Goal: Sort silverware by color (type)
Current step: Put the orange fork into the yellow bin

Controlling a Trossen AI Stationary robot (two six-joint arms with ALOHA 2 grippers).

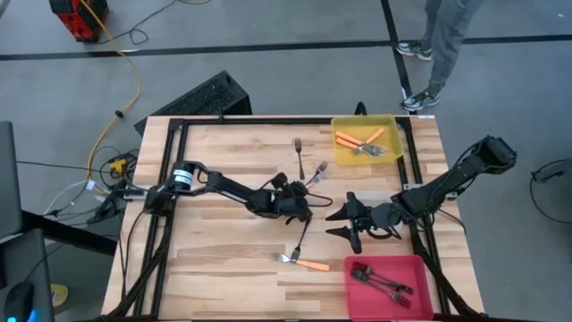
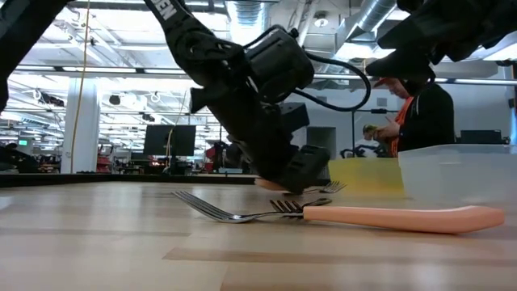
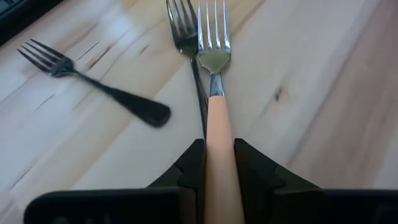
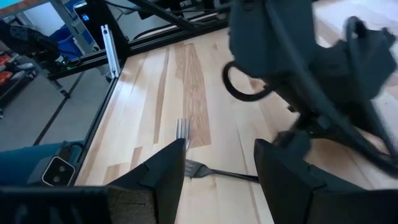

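My left gripper (image 1: 302, 199) is at the table's middle, shut on an orange-handled fork (image 3: 214, 56) whose metal tines stick out ahead of the fingers. A dark fork (image 3: 186, 37) lies close beside it, and a second dark fork (image 3: 93, 81) lies flat a little off. Another orange-handled fork (image 1: 308, 263) lies near the front edge, crossed with a dark fork (image 2: 226, 212). The second dark fork (image 1: 298, 150) lies toward the far edge. My right gripper (image 1: 344, 222) waits open to the right of the middle. My left gripper pinches the orange handle (image 3: 219, 155) between its two fingers. The fingers slant down toward the table and lie along the fork, which points straight ahead from them. The tines are low over the wood beside the dark fork; whether they touch, I cannot tell.
A yellow bin (image 1: 398, 134) with orange-handled forks stands at the far right. A red bin (image 1: 420, 268) with dark forks is at the near right. A person (image 1: 442, 45) is beyond the far edge.
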